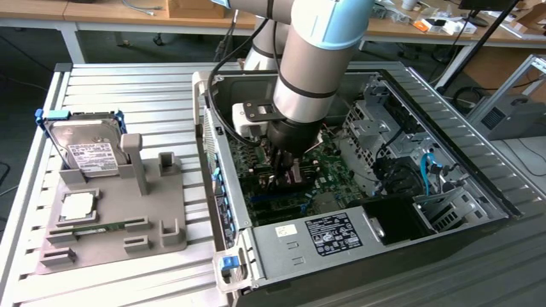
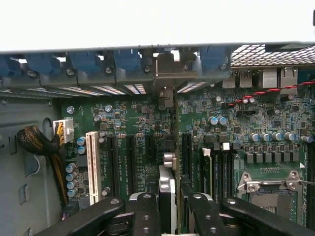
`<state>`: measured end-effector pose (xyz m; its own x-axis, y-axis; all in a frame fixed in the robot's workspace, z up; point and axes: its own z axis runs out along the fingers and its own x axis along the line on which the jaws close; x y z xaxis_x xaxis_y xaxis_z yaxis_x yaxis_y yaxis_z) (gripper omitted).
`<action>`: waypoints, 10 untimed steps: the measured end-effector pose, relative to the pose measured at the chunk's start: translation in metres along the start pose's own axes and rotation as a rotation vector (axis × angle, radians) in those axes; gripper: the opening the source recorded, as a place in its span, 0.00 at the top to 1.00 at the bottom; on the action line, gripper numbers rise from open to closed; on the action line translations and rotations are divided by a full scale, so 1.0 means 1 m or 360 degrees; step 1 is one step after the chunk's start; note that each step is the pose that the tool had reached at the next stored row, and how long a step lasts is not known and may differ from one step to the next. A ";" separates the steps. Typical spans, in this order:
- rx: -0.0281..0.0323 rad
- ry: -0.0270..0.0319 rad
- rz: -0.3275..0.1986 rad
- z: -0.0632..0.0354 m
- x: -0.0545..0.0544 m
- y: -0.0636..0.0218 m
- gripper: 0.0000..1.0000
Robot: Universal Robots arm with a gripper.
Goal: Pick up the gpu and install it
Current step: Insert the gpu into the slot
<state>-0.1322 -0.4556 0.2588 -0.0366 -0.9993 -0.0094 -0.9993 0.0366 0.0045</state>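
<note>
My pincer (image 2: 174,209) is down inside the open black metal case (image 1: 477,192), its dark bolted fingers (image 2: 146,216) closed narrow on the gpu (image 2: 168,189), a thin flat card I see edge-on, with silvery metal on one face and dark board behind. It stands upright over the green motherboard (image 2: 246,123) on the case's floor, in line with the long black slots (image 2: 186,152); whether its edge touches a slot I cannot tell. Blue plastic clips (image 2: 127,59) line the case's perforated rear wall. Outside the case, on the ribbed metal table (image 1: 128,83), a silver hard drive (image 1: 85,144) leans in a grey moulded holder (image 1: 128,217)
</note>
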 end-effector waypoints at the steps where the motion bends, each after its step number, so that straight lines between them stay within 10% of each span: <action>1: 0.00000 -0.00001 0.0000 0.0000 0.000 0.0000 0.73; 5: 0.00006 0.00215 0.0000 -0.0001 0.000 0.0000 0.73; 10: 0.00004 0.00215 0.0000 0.0003 0.000 0.0000 0.73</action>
<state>-0.1321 -0.4553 0.2585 -0.0366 -0.9993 0.0041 -0.9993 0.0366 0.0043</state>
